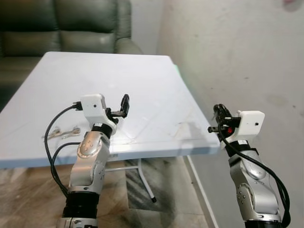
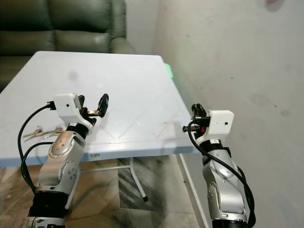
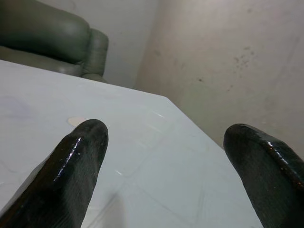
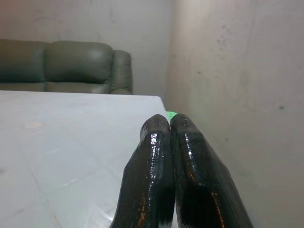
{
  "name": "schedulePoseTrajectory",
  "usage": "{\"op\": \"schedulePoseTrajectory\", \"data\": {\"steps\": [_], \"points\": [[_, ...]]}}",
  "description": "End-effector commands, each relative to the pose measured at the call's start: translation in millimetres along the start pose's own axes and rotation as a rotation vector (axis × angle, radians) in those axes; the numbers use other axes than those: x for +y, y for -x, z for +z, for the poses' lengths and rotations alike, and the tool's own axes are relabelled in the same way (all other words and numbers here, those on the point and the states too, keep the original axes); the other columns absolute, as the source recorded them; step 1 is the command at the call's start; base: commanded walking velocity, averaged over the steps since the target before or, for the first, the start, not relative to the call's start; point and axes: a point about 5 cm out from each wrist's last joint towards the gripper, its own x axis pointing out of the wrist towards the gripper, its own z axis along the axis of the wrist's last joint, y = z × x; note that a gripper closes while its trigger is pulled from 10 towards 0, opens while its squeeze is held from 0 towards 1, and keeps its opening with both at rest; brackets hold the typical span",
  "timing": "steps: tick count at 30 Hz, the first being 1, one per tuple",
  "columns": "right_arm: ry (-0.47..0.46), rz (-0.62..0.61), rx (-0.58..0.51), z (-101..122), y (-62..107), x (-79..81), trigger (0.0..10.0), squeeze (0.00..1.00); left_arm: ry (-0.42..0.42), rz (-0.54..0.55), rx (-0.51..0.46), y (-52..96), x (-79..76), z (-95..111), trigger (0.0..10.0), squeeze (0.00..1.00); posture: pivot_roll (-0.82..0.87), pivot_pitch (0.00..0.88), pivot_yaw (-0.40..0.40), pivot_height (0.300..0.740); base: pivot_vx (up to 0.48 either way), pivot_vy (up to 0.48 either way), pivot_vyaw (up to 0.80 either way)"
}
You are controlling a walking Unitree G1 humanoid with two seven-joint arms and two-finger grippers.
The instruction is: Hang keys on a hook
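Silver keys (image 1: 61,132) on white table (image 1: 142,85), left claw (image 1: 118,109) spread above, right claw (image 1: 217,118) clenched empty.

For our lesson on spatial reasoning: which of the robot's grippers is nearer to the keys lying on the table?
Left. The left gripper hovers open over the table, just right of the keys at its near edge. The right gripper, shut, is off the table's right edge.
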Motion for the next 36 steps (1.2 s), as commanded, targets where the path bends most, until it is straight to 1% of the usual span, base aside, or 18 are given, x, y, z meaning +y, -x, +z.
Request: {"op": "schedulePoseTrajectory", "data": {"steps": [1,8,12,18,19,23,24,36], "points": [[0.009,0.005,-0.015,6.0,-4.3,0.7,10.0,0.0,-0.003,-0.001,-0.014,-2.8,-2.8,4.8,10.0,0.0,0.13,0.0,-0.086,0.74,0.0,0.0,-0.69],[0.018,0.008,-0.018,6.7,-4.6,0.6,10.0,0.0,0.002,0.008,-0.013,-3.7,-2.8,4.5,10.0,0.0,0.13,0.0,-0.087,0.74,0.0,0.0,-0.61],[0.023,0.017,-0.042,9.0,-3.6,1.4,10.0,0.0,0.007,0.013,-0.016,-3.7,-2.5,4.7,10.0,0.0,0.13,0.0,-0.087,0.74,0.0,0.0,0.0],[0.012,0.018,-0.049,9.5,-3.1,2.5,10.0,0.0,0.009,0.01,-0.02,-4.1,-3.0,5.0,10.0,0.0,0.13,0.0,-0.084,0.74,0.0,0.0,0.0],[0.023,0.015,-0.043,9.2,-3.0,1.5,10.0,0.0,0.007,0.011,-0.019,-4.4,-3.0,5.2,10.0,0.0,0.13,0.0,-0.084,0.74,0.0,0.0,0.0],[0.019,0.007,-0.02,6.3,-2.9,0.6,10.0,0.0,0.005,0.009,-0.019,-4.5,-2.7,5.5,10.0,0.0,0.12,0.0,-0.082,0.74,0.0,0.0,0.0],[0.02,0.001,-0.006,4.6,-2.9,-0.2,10.0,0.0,0.005,0.009,-0.019,-4.4,-2.7,5.3,10.0,0.0,0.12,0.0,-0.081,0.74,0.0,0.0,-0.59],[0.004,-0.009,0.01,3.4,-2.2,-1.0,10.0,0.0,0.008,0.007,-0.012,-5.2,-2.8,4.6,10.0,0.0,0.12,0.0,-0.075,0.74,0.0,0.0,-0.65]]}}
